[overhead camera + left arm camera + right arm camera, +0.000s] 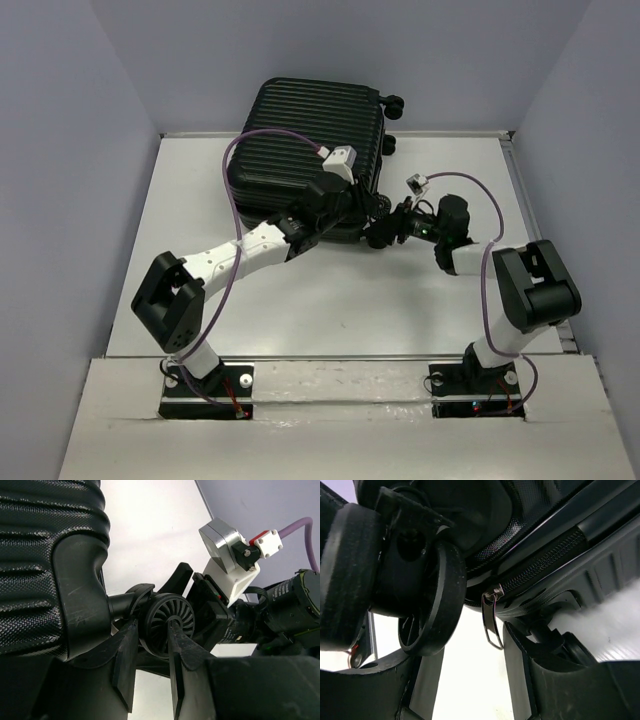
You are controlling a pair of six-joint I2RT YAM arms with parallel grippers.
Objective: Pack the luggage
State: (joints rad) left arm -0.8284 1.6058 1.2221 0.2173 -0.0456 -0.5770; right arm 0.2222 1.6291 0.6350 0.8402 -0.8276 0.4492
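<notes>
luggage [300, 140] at table [300, 300] far edge; wheel [167, 622] between left fingers [125, 660]

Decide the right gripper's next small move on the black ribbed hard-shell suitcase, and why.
Probably close the right gripper on the small metal zipper pull: it hangs between the open fingers, while the left gripper braces the black ribbed hard-shell suitcase by a black caster wheel.

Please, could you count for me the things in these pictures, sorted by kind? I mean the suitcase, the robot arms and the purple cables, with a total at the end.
Black suitcase: 1
Robot arms: 2 (left, right)
Purple cables: 2 (left one, right one)
Total: 5
</notes>
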